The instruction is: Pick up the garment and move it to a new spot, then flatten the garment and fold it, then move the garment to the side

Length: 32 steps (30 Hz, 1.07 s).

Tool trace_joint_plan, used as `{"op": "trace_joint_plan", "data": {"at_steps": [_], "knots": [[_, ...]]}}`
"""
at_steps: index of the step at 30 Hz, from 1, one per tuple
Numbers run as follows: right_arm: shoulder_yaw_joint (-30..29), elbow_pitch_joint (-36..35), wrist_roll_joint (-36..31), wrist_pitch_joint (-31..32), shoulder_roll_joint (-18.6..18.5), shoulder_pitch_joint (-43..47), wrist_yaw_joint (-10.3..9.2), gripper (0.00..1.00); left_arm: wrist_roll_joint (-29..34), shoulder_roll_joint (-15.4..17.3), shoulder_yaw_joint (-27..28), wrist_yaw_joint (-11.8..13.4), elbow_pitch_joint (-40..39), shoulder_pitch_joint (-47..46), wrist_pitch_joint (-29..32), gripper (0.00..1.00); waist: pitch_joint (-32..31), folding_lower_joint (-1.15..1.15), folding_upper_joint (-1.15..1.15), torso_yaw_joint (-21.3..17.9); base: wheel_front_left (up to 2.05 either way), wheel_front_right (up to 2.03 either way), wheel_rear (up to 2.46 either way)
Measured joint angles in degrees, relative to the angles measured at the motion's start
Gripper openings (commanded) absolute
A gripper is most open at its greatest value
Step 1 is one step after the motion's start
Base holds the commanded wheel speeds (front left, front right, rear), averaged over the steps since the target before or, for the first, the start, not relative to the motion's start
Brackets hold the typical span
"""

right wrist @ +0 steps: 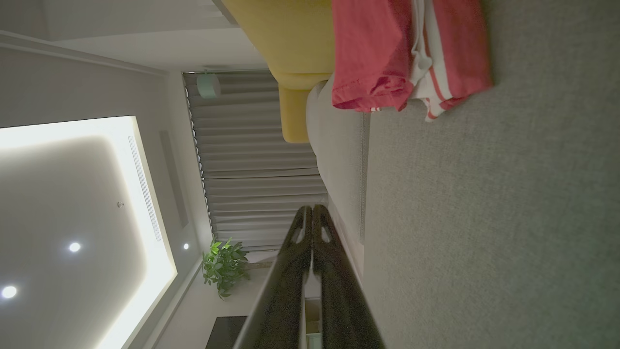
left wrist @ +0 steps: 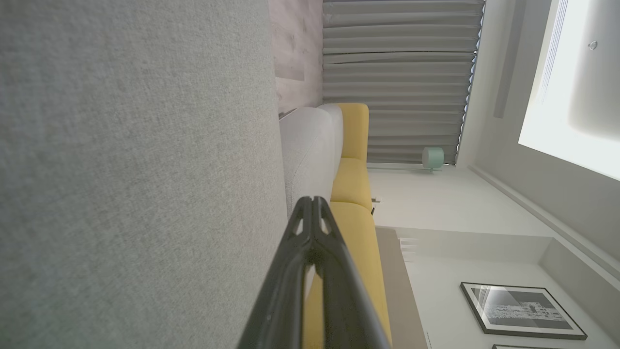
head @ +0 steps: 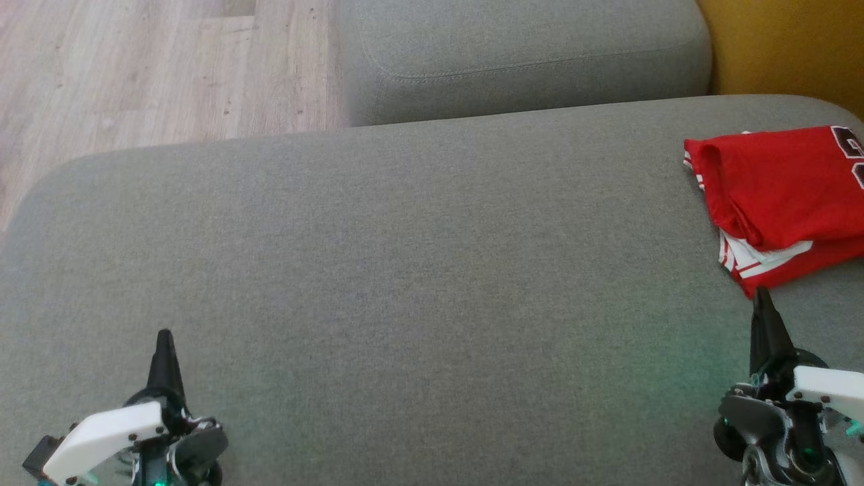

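The garment (head: pixel 783 196) is a red jersey with white stripes and dark numerals, lying folded at the right edge of the grey sofa cushion (head: pixel 405 270). It also lies at the top of the right wrist view as the garment (right wrist: pixel 382 53). My right gripper (head: pixel 763 297) is shut and empty, its tip just short of the garment's near edge; the same shut right gripper (right wrist: pixel 312 211) rises in its own view. At the lower left my left gripper (head: pixel 164 337) is shut and empty over bare cushion, far from the garment, and its closed fingers show as the left gripper (left wrist: pixel 312 201).
A second grey cushion (head: pixel 526 54) lies beyond the first. A yellow seat (head: pixel 783 47) adjoins at the far right. Wooden floor (head: pixel 135 67) lies beyond the cushion's far left edge. A broad stretch of cushion spreads between the two grippers.
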Motion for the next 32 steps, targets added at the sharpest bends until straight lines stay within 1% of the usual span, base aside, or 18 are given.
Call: {"op": "trace_joint_plan", "data": {"at_steps": [32], "knots": [[-0.4,0.0,-0.3,0.2,0.2,0.0,0.0,0.0,0.4,-0.1,0.2,0.0,0.0,0.0,0.3,0.0,0.0,0.0,0.0,0.0,0.0,0.0,0.0]]}}
